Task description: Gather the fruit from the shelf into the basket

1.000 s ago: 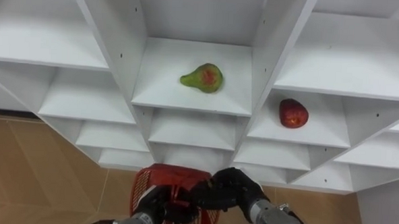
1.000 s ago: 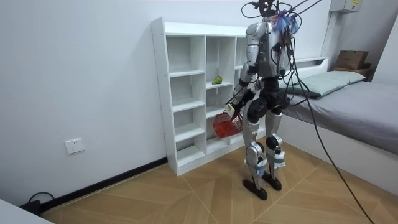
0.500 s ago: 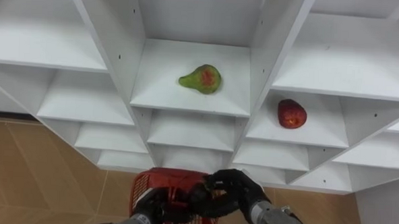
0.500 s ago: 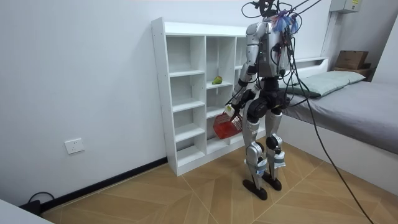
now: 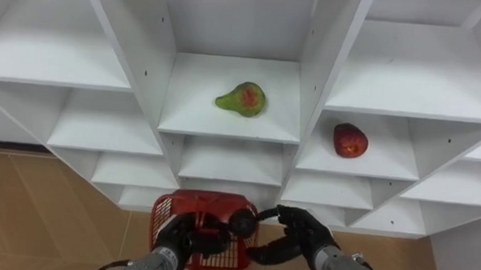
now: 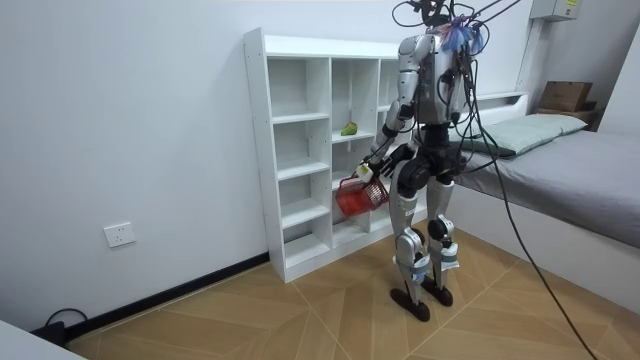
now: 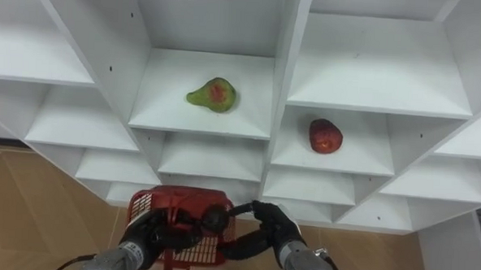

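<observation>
While both fruits lie out on the shelves, I have the robot standing close before the white closet (image 5: 134,49), the bed (image 6: 560,170) behind it. The pear (image 5: 241,98), green with a red blush, lies on its side near the middle of the middle column's shelf. The red apple (image 5: 350,140) sits one shelf lower in the column to the right, toward that shelf's left side. Below them, over the wooden floor (image 5: 42,216), the red basket (image 5: 205,196) hangs just out from the lowest shelves' front edges. The left hand (image 5: 179,240) is curled round its handle. The right hand (image 5: 301,235) sits at the basket's right rim against a dark round thing (image 5: 242,223), but it is open and does not grip that thing. I cannot name the thing. I judge the step in hand to be freeing the right hand for a reach to the pear. To do it well, I would clear the basket's rim first, then rise straight up the middle column and enter over the shelf's front edge, away from both dividers. The pear looks likely to roll, so I would close round its fat end from above, not nudge it sideways. The basket is best held level under that front edge, so the drop is short.
</observation>
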You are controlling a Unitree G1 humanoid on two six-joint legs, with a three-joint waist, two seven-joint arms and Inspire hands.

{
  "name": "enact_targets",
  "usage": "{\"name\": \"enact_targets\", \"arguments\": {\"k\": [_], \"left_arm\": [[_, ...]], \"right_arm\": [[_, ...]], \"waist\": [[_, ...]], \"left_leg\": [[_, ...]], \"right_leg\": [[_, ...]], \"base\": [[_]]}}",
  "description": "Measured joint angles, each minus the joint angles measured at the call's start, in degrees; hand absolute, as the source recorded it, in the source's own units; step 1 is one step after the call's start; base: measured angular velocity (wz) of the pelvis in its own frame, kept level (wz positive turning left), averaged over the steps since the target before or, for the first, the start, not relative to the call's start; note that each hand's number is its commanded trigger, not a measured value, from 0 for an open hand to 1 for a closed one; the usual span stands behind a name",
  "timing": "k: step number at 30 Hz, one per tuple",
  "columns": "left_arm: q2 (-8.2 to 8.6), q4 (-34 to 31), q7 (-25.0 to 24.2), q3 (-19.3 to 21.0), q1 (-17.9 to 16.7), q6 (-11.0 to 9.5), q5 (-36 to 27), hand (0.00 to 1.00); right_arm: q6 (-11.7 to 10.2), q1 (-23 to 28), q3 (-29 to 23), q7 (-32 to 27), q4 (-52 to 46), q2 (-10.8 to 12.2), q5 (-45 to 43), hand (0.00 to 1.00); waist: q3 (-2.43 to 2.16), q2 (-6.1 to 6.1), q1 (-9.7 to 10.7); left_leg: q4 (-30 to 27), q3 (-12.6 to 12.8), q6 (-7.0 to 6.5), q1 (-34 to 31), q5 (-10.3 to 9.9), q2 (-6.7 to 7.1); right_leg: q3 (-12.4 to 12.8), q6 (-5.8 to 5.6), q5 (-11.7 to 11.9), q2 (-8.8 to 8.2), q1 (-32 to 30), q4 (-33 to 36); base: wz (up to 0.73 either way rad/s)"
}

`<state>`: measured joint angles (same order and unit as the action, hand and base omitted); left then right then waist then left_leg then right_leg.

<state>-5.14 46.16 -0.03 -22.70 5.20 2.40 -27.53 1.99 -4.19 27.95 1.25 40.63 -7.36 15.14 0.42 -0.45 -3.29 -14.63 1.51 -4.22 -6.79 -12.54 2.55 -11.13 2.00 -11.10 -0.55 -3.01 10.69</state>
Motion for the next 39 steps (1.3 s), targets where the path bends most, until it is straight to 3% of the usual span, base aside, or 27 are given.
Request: {"name": "enact_targets", "arguments": {"k": [5, 19, 36, 39], "left_arm": [[0.76, 0.0, -0.51, -0.72, -0.05, 0.07, 0.0, 1.0], [0.53, 0.0, -0.52, -0.67, -0.25, 0.11, 0.0, 1.0], [0.09, 0.04, -0.09, -0.37, -1.52, 0.12, -2.21, 1.0], [0.03, -0.14, 1.17, -0.06, -2.33, -0.13, -2.23, 1.0]], "right_arm": [[0.02, 0.44, 0.06, 0.47, -0.01, 0.68, 0.0, 0.0], [0.02, 0.45, 0.02, 0.77, -0.03, 0.48, -0.11, 0.0], [0.08, 0.87, -0.01, 1.15, -1.06, 0.04, -10.4, 0.0], [0.61, 2.44, -0.09, 0.54, -7.86, -0.68, -14.02, 0.0]], "waist": [[0.0, 0.1, 0.03], [-0.03, 0.45, 0.01], [0.15, 0.13, -0.07], [0.21, 0.02, 0.02]], "left_leg": [[-0.01, 0.01, 0.0, -0.02, 0.0, 0.01], [-0.03, 0.0, -0.01, -0.03, 0.0, 0.02], [0.12, -0.35, -0.01, 1.76, 0.0, 0.05], [0.11, -0.4, -0.01, 1.86, 0.0, 0.1]], "right_leg": [[-0.02, 0.0, 0.0, -0.01, -0.02, 0.03], [-0.02, 0.0, 0.0, -0.02, -0.03, 0.04], [-0.04, 0.0, 0.0, 0.01, 1.8, -0.06], [-0.1, 0.0, 0.0, -0.01, 1.91, -0.04]], "base": [[0.0], [0.0], [0.0], [0.0]]}}
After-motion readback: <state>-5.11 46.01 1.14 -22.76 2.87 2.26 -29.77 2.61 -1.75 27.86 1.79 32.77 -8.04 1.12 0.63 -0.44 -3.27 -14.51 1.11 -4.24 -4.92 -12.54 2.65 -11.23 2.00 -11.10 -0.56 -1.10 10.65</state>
